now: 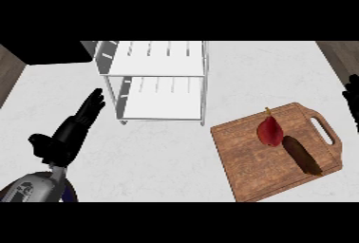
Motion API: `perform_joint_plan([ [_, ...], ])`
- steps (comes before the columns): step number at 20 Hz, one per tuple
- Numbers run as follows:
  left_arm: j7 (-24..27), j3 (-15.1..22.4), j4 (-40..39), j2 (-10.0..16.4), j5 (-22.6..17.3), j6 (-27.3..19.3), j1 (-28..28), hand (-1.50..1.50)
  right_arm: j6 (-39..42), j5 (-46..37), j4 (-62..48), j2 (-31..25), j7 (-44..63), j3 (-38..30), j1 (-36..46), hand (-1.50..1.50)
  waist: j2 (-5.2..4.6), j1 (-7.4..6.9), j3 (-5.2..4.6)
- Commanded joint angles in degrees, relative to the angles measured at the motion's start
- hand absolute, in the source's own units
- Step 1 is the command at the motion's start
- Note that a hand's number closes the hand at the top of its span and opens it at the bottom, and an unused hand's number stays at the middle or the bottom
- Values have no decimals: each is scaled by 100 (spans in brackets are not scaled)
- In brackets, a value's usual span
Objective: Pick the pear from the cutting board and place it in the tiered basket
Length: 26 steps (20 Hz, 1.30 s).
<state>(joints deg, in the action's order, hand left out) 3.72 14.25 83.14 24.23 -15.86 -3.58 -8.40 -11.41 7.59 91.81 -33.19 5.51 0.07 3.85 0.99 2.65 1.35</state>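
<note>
Head view: red pear (270, 132) lies on the wooden cutting board (252, 171), in the board's upper middle part, stem pointing up and away, not touched by either hand. A dark brown oblong shape (303, 155) sits just beside the pear on its lower right, running toward the board's right edge; can't tell if it is an object or a shadow. The board is angled on the pale counter (154, 161), with its handle slot (322, 129) at the right. White tiered basket (165, 107) stands at top centre, just apart from the board, slatted shelves bare, metal frame posts at the corners. Left hand (67, 137) is over the counter left of the basket, fingers straight and stretched toward the basket's lower left corner, thumb out to the side, holding nothing; grey left forearm (32, 187) comes in at the bottom left. Right hand (352, 97) shows only as a black sliver at the right edge, above the board's handle end; can't tell whether it is released or clenched.
</note>
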Motion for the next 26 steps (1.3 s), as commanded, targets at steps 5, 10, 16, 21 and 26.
perform_joint_plan([
  [5, -332, -96, -389, -407, 528, -1324, 828, 0, -1469, -405, 243, -9, -165, -1248, -15, 150, -66, -194, -136],
  [10, -330, -276, -562, -471, 281, -1323, 1078, 0, -3743, -516, -374, 1039, 486, -2426, -343, -150, -54, 25, -125],
  [16, -304, 58, -707, -1006, 743, -1725, 997, 0, -4400, -1428, 1669, 2110, 232, -1362, -1408, -150, -85, -178, -143],
  [21, -294, 151, -449, -996, 780, -1748, 1157, 0, -3533, -2182, 1672, 1561, 2202, -444, -1951, -150, -111, -321, -169],
  [26, -193, 136, -669, -979, 827, -1657, 980, 0, -2400, -2812, 1957, 582, 3781, -27, -2142, -150, -167, -370, -197],
])
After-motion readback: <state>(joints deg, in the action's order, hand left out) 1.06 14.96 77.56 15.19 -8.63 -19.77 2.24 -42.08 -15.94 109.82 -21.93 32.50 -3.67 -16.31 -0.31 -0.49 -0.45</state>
